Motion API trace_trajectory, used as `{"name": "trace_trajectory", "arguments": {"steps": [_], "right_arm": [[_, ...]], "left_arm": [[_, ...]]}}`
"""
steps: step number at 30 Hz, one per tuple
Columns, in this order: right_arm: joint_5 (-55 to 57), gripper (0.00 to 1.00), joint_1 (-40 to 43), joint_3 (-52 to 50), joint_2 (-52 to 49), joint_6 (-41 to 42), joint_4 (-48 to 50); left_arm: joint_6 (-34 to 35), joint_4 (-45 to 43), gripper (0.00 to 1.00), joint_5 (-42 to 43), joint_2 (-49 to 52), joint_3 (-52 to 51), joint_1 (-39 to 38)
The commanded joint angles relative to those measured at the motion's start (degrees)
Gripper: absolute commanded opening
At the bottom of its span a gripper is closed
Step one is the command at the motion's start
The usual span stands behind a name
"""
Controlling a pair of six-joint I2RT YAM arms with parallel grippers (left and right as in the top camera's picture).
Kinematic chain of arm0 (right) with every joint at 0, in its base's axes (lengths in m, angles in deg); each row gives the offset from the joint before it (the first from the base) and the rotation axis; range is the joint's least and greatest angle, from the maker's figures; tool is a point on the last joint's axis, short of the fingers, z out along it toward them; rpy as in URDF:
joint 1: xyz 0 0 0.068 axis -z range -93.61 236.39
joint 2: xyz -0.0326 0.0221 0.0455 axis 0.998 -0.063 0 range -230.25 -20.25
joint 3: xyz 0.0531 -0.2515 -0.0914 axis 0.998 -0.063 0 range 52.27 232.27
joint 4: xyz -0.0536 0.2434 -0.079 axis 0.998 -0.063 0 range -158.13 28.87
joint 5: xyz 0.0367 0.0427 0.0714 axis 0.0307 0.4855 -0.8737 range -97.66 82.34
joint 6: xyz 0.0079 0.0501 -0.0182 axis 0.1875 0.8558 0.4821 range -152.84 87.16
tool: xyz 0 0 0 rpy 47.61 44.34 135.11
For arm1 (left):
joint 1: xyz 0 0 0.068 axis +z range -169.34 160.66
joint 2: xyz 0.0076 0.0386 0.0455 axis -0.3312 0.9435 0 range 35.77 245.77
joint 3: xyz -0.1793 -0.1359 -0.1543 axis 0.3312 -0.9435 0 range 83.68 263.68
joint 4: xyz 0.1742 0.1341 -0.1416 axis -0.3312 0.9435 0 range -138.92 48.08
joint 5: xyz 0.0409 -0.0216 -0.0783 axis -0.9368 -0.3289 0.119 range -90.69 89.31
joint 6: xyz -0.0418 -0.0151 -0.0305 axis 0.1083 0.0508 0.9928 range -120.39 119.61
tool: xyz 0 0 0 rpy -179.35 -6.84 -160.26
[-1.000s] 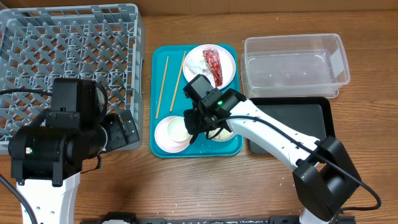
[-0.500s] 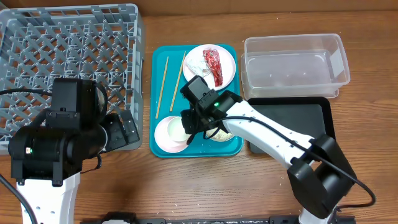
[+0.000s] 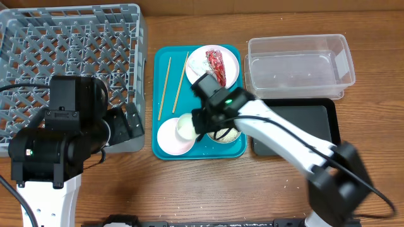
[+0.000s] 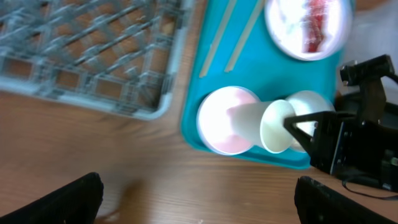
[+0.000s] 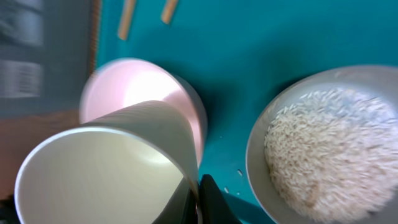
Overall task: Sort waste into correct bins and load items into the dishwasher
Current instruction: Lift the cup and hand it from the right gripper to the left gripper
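Observation:
A white paper cup [image 3: 185, 128] is tilted on its side just above a pink bowl [image 3: 168, 140] at the front of the teal tray [image 3: 163, 55]. My right gripper [image 3: 201, 126] is shut on the cup's rim; the right wrist view shows the cup [image 5: 106, 168] pinched between the fingers [image 5: 199, 200], over the pink bowl [image 5: 140, 84]. A grey bowl of rice [image 5: 329, 149] sits next to it. My left gripper [image 4: 196, 200] is open and empty over bare table, left of the tray. The grey dish rack [image 3: 69, 50] stands at the far left.
Two chopsticks [image 3: 165, 88] lie on the tray's left side. A white plate [image 3: 231, 66] with a red wrapper and a napkin sits at the tray's back. A clear plastic bin [image 3: 297, 66] and a black tray [image 3: 303, 123] are to the right.
My right gripper has lifted and tipped the paper cup out of the pink bowl and shifted slightly right. My left arm has barely moved.

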Motion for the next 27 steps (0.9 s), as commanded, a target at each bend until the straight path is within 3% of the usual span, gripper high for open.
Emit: {"name": "trace_trajectory", "arguments": {"steps": [1, 4, 8, 11, 17, 27], "right_arm": [[-4.9, 0.04, 2.4, 3.1, 9.2, -4.0, 0.1], [-12.6, 0.04, 5.3, 3.1, 14.2, -8.3, 0.1], [-33.2, 0.04, 11.1, 3.1, 20.7, -15.8, 1.8], [-44.5, 0.04, 14.6, 3.1, 23.9, -17.4, 3.7], [-58.5, 0.04, 16.0, 3.1, 25.9, -18.8, 7.7], [-61.0, 0.04, 16.0, 3.1, 25.8, -16.0, 17.3]], "left_arm": [[-5.9, -2.9, 1.00, 13.5, 0.4, 0.7, 1.0], [-11.3, -6.0, 0.99, 29.8, 1.2, 0.7, 3.4], [-19.7, -5.9, 0.99, 54.5, 3.2, 0.7, 8.5], [-24.6, -4.5, 1.00, 67.1, 4.6, 0.7, 10.1], [-26.4, -4.3, 1.00, 76.1, 5.7, 0.7, 10.0], [-26.6, -3.9, 1.00, 84.6, 5.7, 0.7, 7.2]]}}
